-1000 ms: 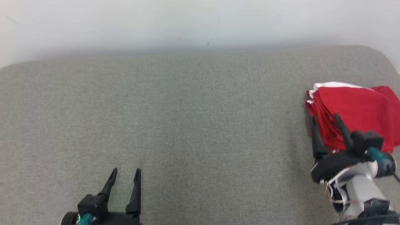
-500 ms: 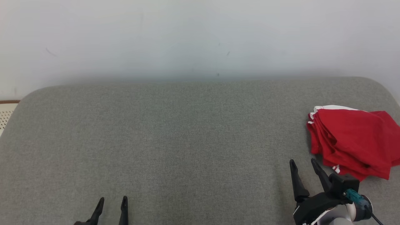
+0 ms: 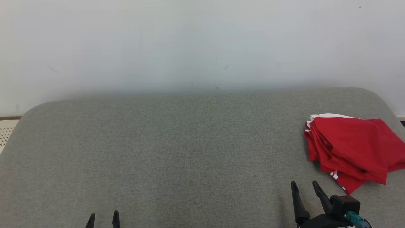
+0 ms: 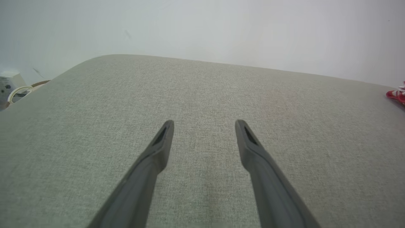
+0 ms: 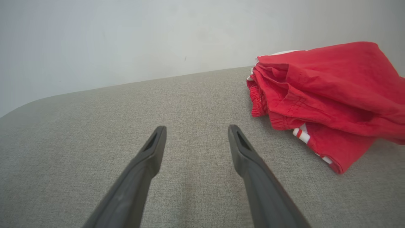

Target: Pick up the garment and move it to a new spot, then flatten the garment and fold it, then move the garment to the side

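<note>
The garment (image 3: 351,148) is red cloth with white trim, folded into a layered bundle at the right side of the grey padded surface (image 3: 190,152). It fills the right of the right wrist view as a red garment (image 5: 326,95), and a red sliver of the garment (image 4: 397,95) peeks in at the left wrist view's right edge. My right gripper (image 3: 304,183) stands open just in front and left of it, apart from the cloth, nothing between its fingers. My left gripper (image 3: 103,217) is open low at the left, empty (image 4: 204,122).
A pale wall (image 3: 202,44) rises behind the surface's rounded far edge. Past the left edge sits a perforated cream object (image 3: 6,129), and a white device with a cord (image 4: 11,88) lies beyond it. The grey surface stretches wide between the grippers.
The head camera has tilted up, so everything sits lower in view. My right gripper has drawn back off the garment toward me; the bundle lies free. The left gripper has sunk toward the bottom edge.
</note>
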You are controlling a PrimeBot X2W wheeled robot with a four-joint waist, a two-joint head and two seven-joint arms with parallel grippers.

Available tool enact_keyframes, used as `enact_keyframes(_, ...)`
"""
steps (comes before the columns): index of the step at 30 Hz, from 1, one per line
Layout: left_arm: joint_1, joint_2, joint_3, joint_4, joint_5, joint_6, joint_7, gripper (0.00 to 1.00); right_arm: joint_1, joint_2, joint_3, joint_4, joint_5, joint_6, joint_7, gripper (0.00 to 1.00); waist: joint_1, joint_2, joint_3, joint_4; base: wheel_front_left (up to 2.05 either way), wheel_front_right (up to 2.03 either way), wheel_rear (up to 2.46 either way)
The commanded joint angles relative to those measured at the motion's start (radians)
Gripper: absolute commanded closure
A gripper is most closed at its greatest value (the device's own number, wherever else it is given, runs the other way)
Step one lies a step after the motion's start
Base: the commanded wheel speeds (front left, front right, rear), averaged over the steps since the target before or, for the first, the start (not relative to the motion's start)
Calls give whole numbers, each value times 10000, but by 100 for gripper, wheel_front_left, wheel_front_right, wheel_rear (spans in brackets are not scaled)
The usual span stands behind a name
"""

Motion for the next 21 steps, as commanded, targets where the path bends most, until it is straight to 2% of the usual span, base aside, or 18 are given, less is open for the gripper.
enact_keyframes(1,145,10,75,-30,-186,64,-7,0,141,54,-16,-84,-109,-11,7,0,1,1,-32,31,0,0,0)
enact_keyframes(13,483,8,26,-32,-92,162,-7,0,533,105,-129,-426,-410,-11,7,0,1,1,-219,57,0,0,0)
enact_keyframes(21,438,8,-19,-12,81,200,-7,0,716,48,11,-779,-1286,-11,7,0,1,1,-172,147,0,0,0)
